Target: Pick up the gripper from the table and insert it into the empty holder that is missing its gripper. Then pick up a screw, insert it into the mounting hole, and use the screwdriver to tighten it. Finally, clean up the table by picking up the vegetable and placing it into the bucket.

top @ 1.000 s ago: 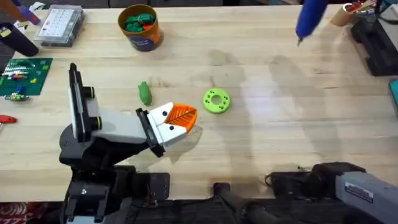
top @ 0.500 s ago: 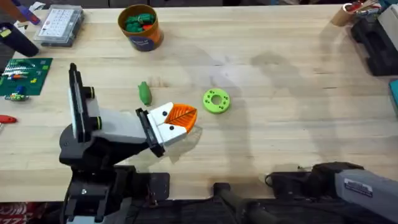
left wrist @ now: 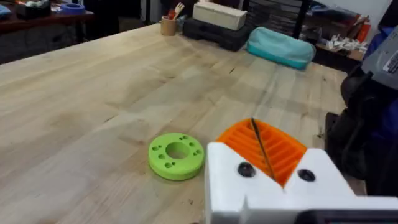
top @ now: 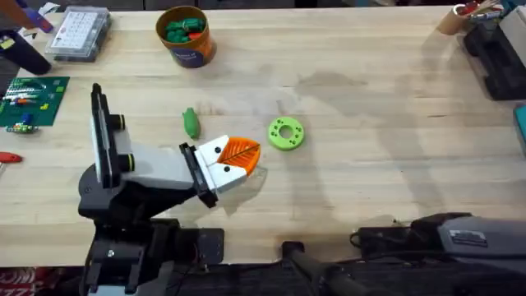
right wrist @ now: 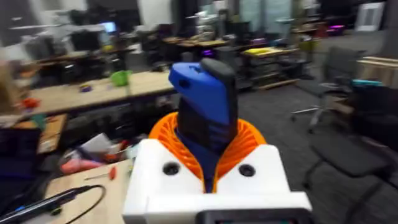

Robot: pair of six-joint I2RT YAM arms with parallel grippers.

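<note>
Dark-green elongated toy vegetable [top: 191, 122] lies flat on the wooden table [top: 370, 123], outside any container. Short round yellow-orange bucket [top: 185, 37] with a dark blue label stands upright well apart at its 12 o'clock, near the table's far edge. Inside the bucket are green pieces and a red one; I cannot tell exactly what they are.

Left gripper [top: 242, 152], white with orange ribbed pads, sits low at the vegetable's 4 o'clock, near it but apart. Its pads are pressed together with nothing seen between them. Flat lime-green ring with holes [top: 285, 133] lies at the vegetable's 3 o'clock, just beyond the left gripper's tip.

Left wrist view gives the closed pads of the left gripper [left wrist: 264, 146] as a thin dark seam, the ring [left wrist: 176, 155] just beside them, and a teal pouch [left wrist: 280, 48] far off.

Right wrist view shows the fat bright-blue screwdriver [right wrist: 205, 99] with a black panel, upright against the room behind. The right gripper [right wrist: 208, 155] is clamped on its body, orange pads on either side. Its metal bit is not visible.

At 10 o'clock on the table, overhead shows a clear compartmented plastic box [top: 80, 33] of small parts, too small to tell. A green circuit board [top: 29, 100] lies at 9 o'clock.
</note>
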